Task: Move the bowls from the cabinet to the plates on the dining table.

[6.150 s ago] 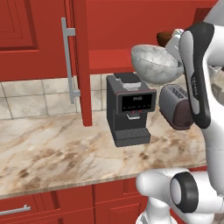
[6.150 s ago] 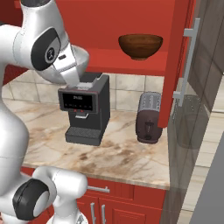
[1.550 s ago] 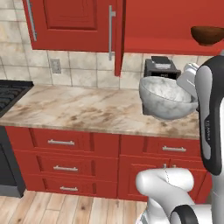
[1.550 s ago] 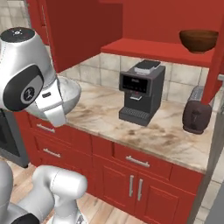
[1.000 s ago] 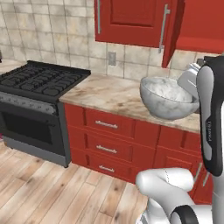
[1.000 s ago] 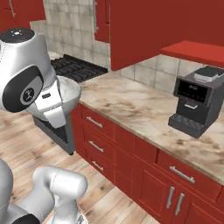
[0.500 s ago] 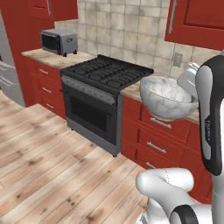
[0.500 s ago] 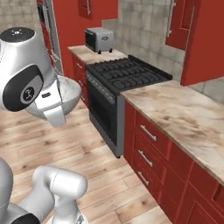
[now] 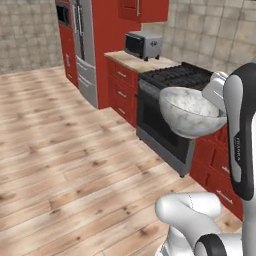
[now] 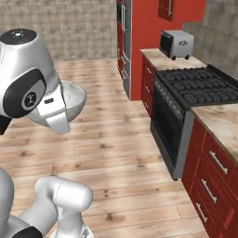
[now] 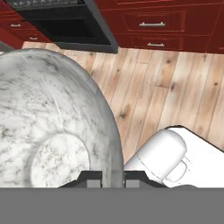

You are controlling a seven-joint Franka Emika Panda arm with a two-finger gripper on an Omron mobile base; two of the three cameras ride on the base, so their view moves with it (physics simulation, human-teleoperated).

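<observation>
The base has swung away from the cabinet — stove (image 9: 187, 80) and wooden floor (image 9: 65, 160) now ahead. The gripper (image 11: 111, 178) stays clenched on the marbled bowl's (image 9: 189, 111) rim (carried aloft). No bowl delivered yet; the dining table isn't reached.

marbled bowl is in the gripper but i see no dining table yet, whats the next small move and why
Probably keep the grip and let the base turn on in search of the table. The gripper is shut on the rim of the marbled bowl, which is held high and upright, and ahead lie the wood floor, the stove and the fridge.
</observation>
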